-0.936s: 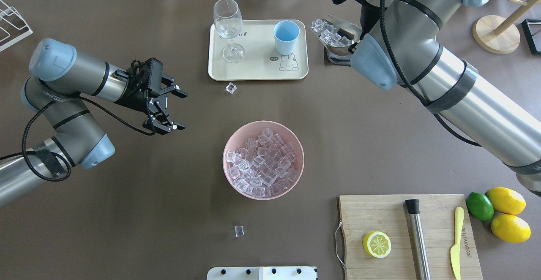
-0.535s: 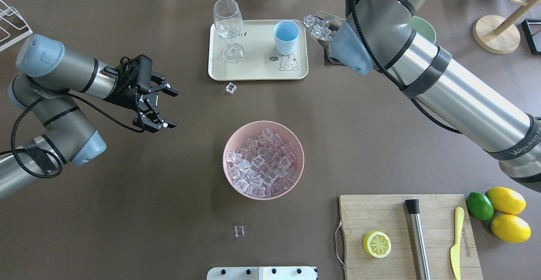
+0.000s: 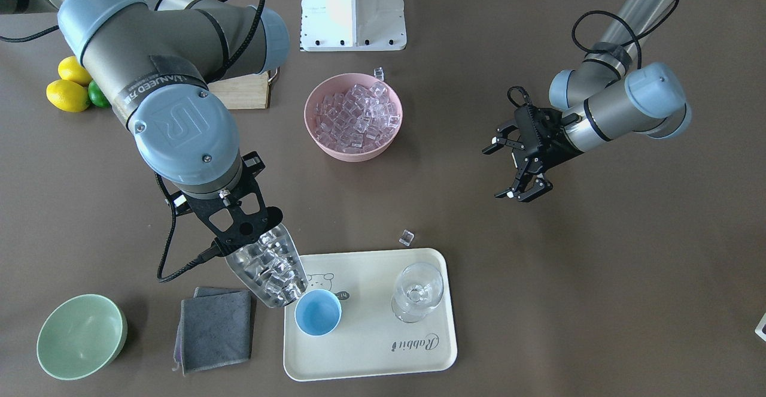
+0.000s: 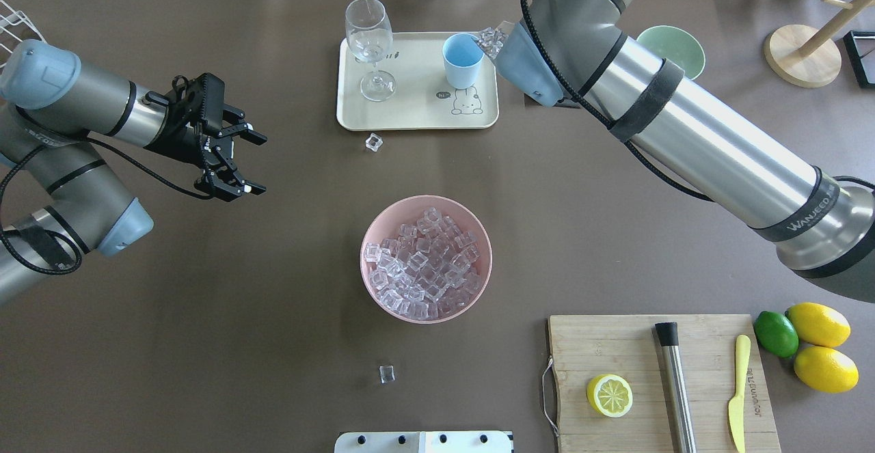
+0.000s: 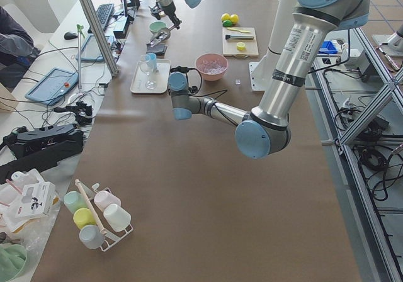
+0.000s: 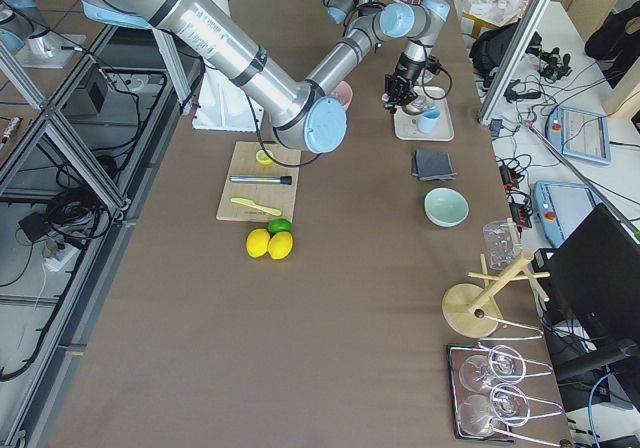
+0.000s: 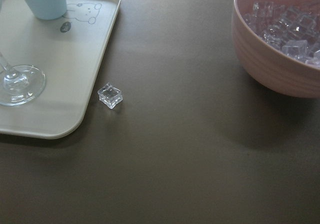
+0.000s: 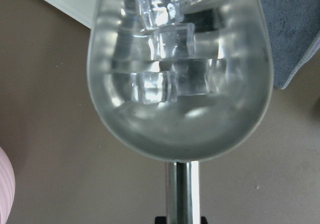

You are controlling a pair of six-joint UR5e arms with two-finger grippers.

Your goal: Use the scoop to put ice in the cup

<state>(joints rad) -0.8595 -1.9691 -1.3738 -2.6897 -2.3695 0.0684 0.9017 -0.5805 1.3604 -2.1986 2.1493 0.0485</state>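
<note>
The right gripper (image 3: 242, 230) is clamped on the handle of the scoop (image 8: 175, 134). The trough is loaded with ice (image 8: 155, 86) and slopes down towards the cup (image 3: 318, 312). The scoop's mouth stands at the cup's rim, on the side nearest the grey cloth (image 3: 215, 328). Whether steel touches the rim cannot be determined. The cup interior shows plain blue.

The cup stands upright on the cream tray (image 3: 371, 349), near one edge. A clear stemmed glass (image 3: 418, 292) stands upright on the same tray, well apart from the cup.

The pink bowl (image 4: 363, 258) sits mid-table and holds a heap of cubes (image 4: 424, 262). The pale green bowl (image 3: 81, 337) sits beyond the cloth, away from the tray.

The left gripper (image 4: 256, 165) hovers above bare table with its fingers spread, holding nothing, well apart from the pink bowl.

Two single cubes lie on the brown table (image 4: 205, 337): one (image 4: 373, 142) just beside the tray corner, one (image 4: 387, 373) between the pink bowl and the robot's base.

The cutting board (image 4: 615, 344) carries a lemon half (image 4: 609, 395), a steel cylinder (image 4: 675, 388) and a yellow knife (image 4: 738, 391). A lime (image 4: 776, 333) and two lemons (image 4: 818, 324) lie beside it.

A wooden stand (image 4: 803, 57) occupies the far corner
</note>
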